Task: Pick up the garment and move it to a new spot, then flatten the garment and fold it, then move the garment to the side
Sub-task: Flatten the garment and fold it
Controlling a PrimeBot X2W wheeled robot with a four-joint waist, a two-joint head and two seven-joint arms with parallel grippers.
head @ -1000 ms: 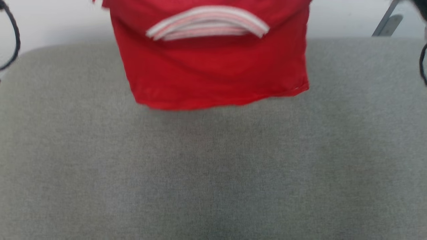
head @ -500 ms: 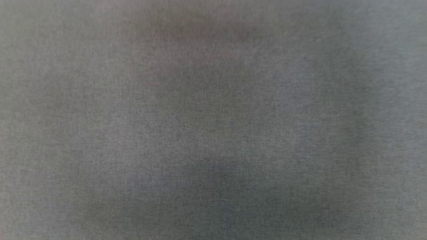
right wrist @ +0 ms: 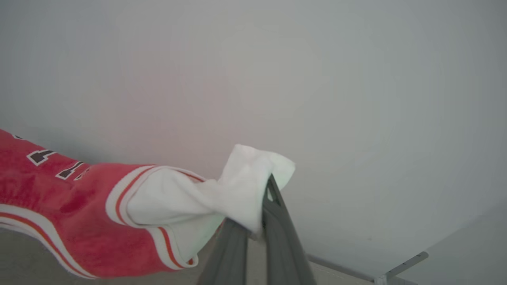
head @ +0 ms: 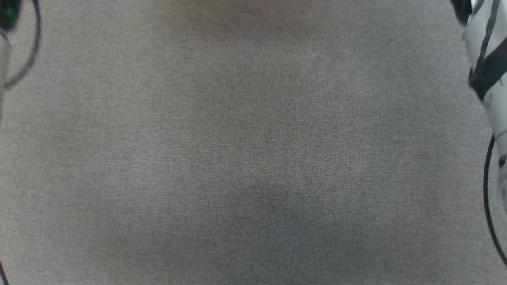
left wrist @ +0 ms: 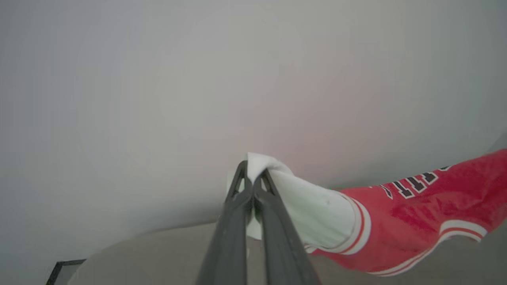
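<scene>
Shifting head camera, garment [left wrist: 416, 221] held aloft.

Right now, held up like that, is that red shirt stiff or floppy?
Probably floppy: the garment sags between the left tool and right tool. Likely light, since two small pinches carry it. It might slip if either pinch loosens.

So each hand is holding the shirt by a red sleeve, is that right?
Not quite: the sleeves are white; the body of the shirt is red. The left hand pinches one white sleeve in the left wrist view, the right hand the other in the right wrist view.
</scene>
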